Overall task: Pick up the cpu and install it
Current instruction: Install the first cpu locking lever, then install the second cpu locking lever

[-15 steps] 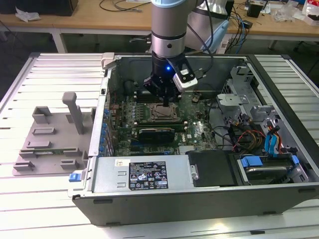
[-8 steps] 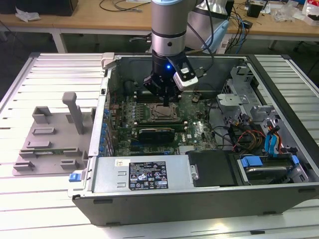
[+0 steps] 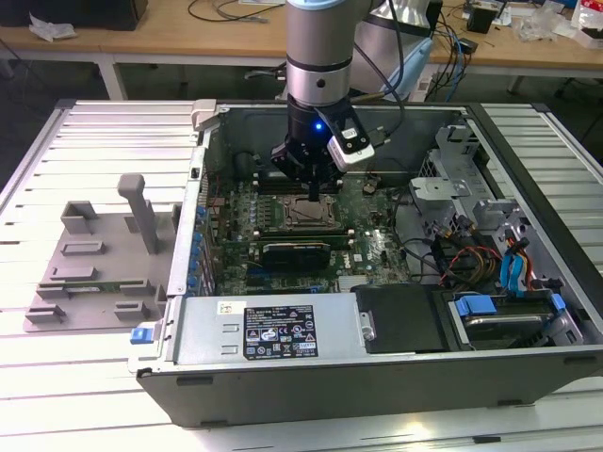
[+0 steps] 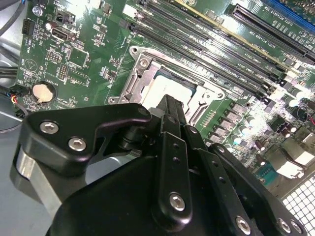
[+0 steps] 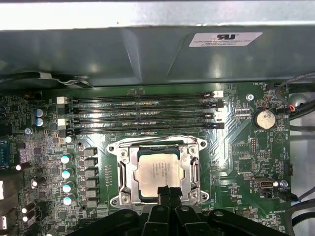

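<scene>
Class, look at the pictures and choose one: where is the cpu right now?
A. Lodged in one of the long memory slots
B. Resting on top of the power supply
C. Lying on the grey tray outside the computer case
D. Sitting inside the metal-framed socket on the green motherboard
D: in the first wrist view the cpu lies flat within the socket frame on the motherboard, with the gripper at its near edge.

open computer case point(image 3: 359, 189) | green motherboard point(image 3: 377, 240) inside | grey fixture tray point(image 3: 89, 273) at exterior view's left | wooden desk point(image 3: 188, 38) behind
</scene>
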`<state>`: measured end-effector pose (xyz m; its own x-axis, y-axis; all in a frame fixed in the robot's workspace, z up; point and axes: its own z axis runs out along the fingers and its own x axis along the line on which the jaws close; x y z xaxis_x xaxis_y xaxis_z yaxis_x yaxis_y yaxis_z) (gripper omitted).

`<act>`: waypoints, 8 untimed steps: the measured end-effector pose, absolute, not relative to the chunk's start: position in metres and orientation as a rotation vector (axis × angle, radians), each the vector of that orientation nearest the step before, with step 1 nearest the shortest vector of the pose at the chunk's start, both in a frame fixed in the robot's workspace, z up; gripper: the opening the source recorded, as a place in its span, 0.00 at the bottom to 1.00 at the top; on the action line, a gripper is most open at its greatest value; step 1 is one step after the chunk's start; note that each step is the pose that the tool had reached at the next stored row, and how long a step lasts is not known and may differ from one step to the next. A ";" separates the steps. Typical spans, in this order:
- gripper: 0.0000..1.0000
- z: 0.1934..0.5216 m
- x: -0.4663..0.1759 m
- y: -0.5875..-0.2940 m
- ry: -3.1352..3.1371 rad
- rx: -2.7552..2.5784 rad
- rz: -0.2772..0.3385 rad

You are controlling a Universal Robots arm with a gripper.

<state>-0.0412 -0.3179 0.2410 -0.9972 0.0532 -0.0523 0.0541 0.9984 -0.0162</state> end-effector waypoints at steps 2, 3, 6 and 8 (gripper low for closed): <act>0.11 0.241 -0.041 -0.318 3.088 0.083 -0.028; 0.11 0.241 -0.041 -0.318 3.088 0.083 -0.028; 0.11 0.241 -0.041 -0.318 3.088 0.083 -0.029; 0.11 0.241 -0.041 -0.318 3.088 0.083 -0.030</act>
